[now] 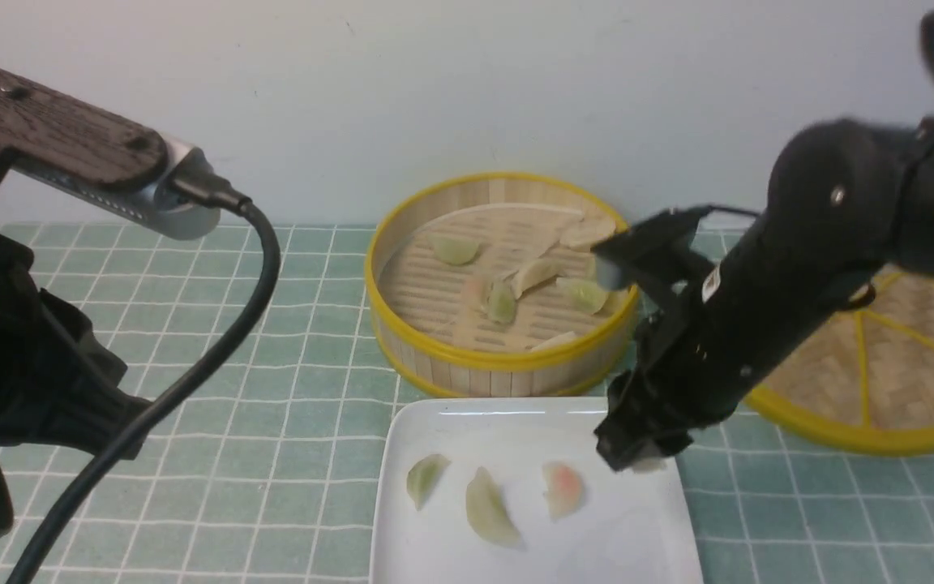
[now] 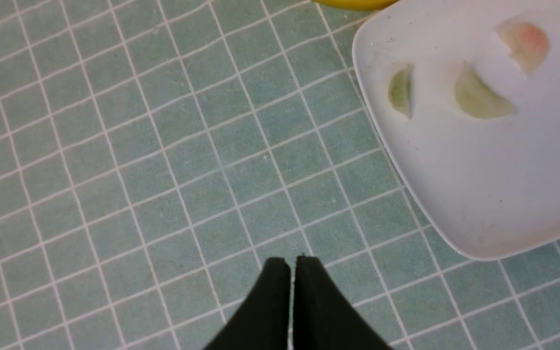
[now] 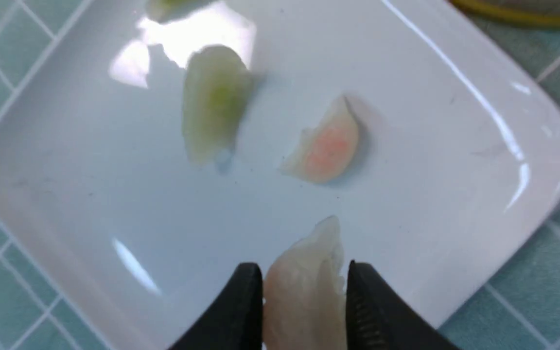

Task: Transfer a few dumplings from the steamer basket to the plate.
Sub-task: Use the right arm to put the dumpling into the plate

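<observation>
My right gripper (image 1: 641, 458) hangs low over the back right part of the white plate (image 1: 467, 422), shut on a whitish dumpling (image 3: 309, 277) that sticks out past its fingertips. On the plate lie a green dumpling (image 1: 425, 478), a pale green one (image 1: 490, 509) and a pink-tinged one (image 1: 563, 489). Behind the plate stands the steamer basket (image 1: 499, 357) with several dumplings (image 1: 455, 249) on its slatted floor. My left gripper (image 2: 292, 260) is shut and empty above the tiled cloth, left of the plate (image 2: 503, 194).
The flat woven lid (image 1: 864, 373) with yellow spokes lies right of the basket, partly behind my right arm. A green checked cloth (image 1: 272, 405) covers the table. A pale wall stands close behind the basket.
</observation>
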Tool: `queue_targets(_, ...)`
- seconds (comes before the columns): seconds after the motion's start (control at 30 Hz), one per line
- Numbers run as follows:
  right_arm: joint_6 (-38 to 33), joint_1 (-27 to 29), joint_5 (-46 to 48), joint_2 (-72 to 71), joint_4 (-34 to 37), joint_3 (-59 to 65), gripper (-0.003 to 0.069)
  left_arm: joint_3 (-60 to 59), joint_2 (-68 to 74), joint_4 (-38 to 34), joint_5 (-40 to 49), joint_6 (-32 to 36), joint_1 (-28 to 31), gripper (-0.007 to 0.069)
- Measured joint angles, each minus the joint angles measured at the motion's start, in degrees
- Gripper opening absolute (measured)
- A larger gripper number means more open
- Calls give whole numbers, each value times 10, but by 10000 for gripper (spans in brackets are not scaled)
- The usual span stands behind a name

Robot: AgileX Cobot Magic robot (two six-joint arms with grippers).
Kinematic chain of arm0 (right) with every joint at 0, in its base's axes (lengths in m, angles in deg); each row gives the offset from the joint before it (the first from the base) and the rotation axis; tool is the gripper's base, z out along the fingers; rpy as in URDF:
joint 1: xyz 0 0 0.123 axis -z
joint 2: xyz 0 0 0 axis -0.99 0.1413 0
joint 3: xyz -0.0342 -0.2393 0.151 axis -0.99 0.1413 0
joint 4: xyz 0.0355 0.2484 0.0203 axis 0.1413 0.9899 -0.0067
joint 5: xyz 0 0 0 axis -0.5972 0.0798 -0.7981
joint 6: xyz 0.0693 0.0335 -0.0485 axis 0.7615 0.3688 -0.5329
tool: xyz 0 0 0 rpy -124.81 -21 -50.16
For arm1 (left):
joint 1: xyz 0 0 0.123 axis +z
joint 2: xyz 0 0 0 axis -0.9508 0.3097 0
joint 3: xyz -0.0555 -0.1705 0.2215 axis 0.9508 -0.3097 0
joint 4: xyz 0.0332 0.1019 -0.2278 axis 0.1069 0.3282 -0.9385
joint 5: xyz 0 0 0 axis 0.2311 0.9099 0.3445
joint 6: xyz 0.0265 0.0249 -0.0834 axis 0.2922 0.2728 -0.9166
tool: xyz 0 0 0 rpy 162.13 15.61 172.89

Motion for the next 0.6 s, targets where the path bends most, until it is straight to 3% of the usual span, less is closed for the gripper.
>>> queue_targets(0.2, 11, -1, -69, 61, 1, 23, 228, 0, 0, 0, 0, 0, 0, -6)
queue_targets(0.33, 30, -1, -55, 62, 1, 20, 377, 0, 0, -1, -1, 0, 0, -6)
queue_targets(0.4, 44, -1, -26, 48, 1, 10, 411, 0, 0, -1, -4, 0, 0, -6)
queue_targets(0.5, 63, -1, 6, 17, -1, -4, 377, 0, 0, -1, -15, 0, 0, -6)
queue_targets(0.6, 88, -1, 35, -82, -15, -11, 190, 0, 0, -5, -40, 0, 0, -6)
